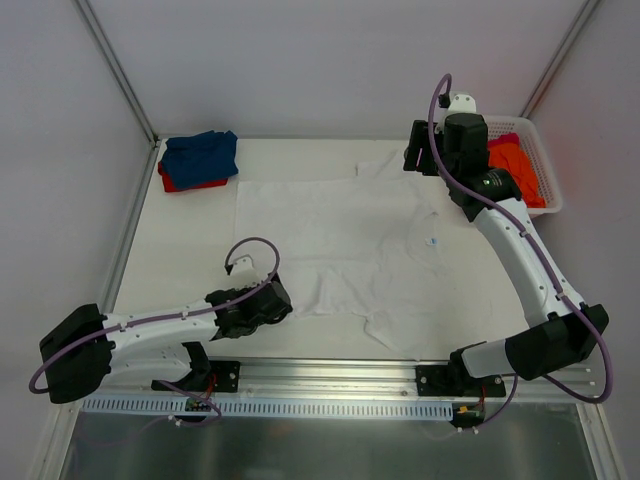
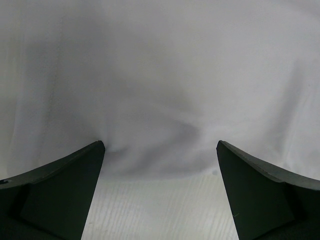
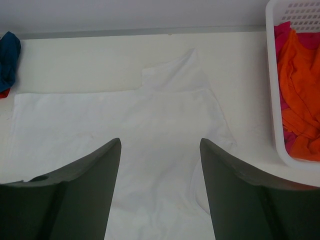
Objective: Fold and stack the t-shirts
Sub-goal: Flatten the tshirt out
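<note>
1. White t-shirt (image 1: 340,240) lies spread flat mid-table.
2. Blue tee (image 1: 205,150) sits on red one (image 1: 185,184), far-left corner; orange tee (image 1: 520,170) in basket (image 3: 271,90).
3. Left gripper (image 1: 285,303) is wide, empty, at the shirt's near-left hem.
4. Right gripper (image 1: 418,150) is parted, empty, above the far sleeve.

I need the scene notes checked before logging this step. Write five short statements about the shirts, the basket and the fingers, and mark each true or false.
1. The large white cloth t-shirt lies spread out on the table. True.
2. The blue cloth t-shirt sits in the white plastic lattice basket. False: it lies at the table's far left corner, on top of a red cloth t-shirt.
3. The bright orange cloth t-shirt is inside the basket. True.
4. The left arm's fingers are clamped on the white shirt. False: they stand wide apart at its edge.
5. The right arm's fingers hold the orange shirt. False: they are open above the white shirt, holding nothing.
</note>
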